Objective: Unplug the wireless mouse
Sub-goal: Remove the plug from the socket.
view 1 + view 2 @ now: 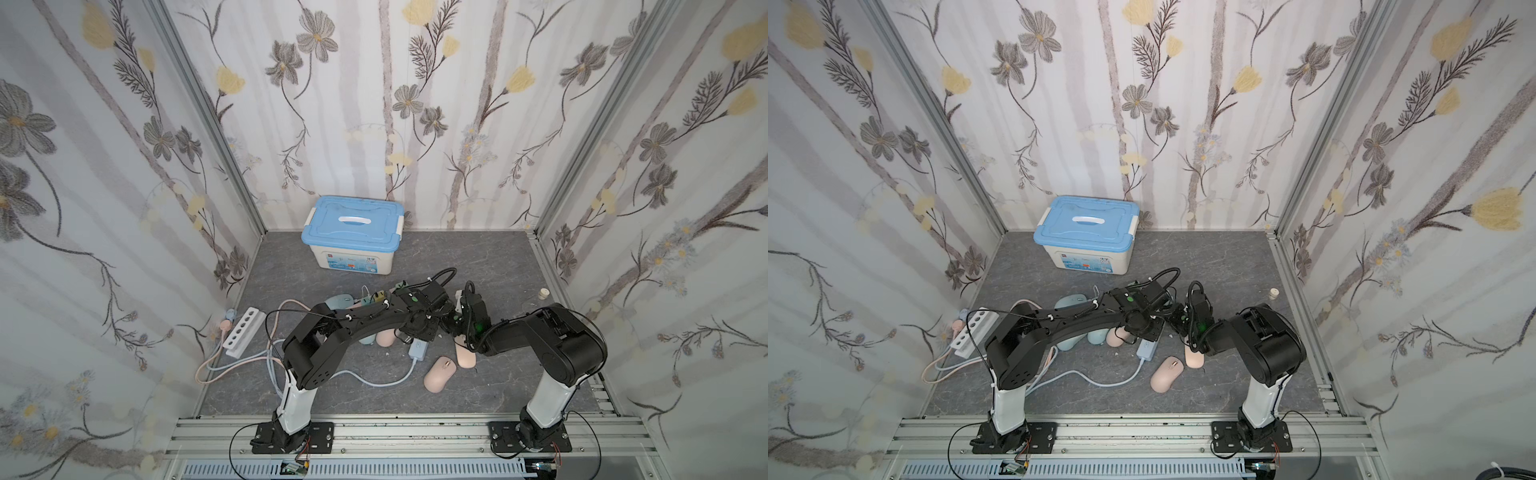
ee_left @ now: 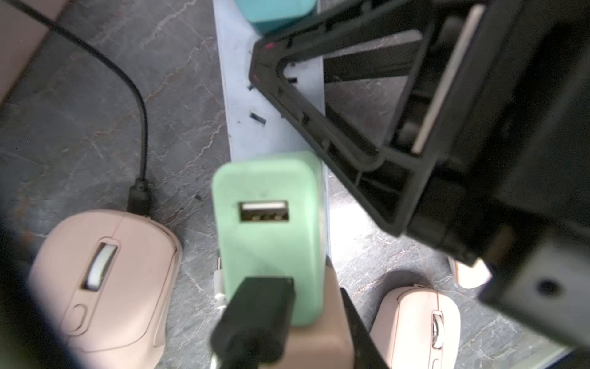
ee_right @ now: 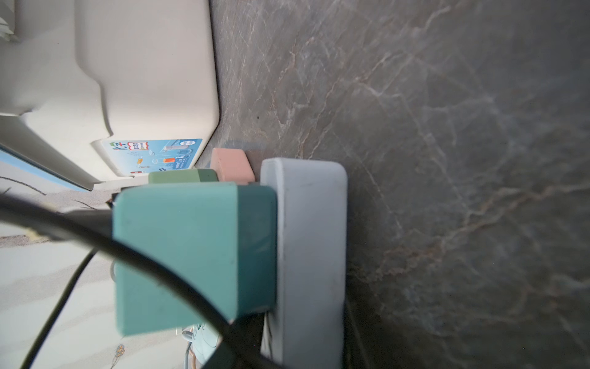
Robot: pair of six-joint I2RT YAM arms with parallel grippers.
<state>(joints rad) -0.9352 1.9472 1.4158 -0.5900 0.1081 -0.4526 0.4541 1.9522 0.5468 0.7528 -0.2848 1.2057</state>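
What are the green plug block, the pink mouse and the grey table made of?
Green plug block: likely plastic, matte and smooth, with moulded rounded corners.
Pink mouse: likely plastic too, with a soft sheen and seams between shell parts.
Grey table: looks like marble from its pale veins, but may be a printed sheet.

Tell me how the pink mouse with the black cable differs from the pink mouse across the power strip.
The cabled mouse has a black cable plugged into its front; the other mouse shows none. They lie on opposite sides of the pale blue power strip. The cabled mouse's wheel looks white, the other mouse's greyer. Both are pale pink, right side up, fronts pointing the same way.
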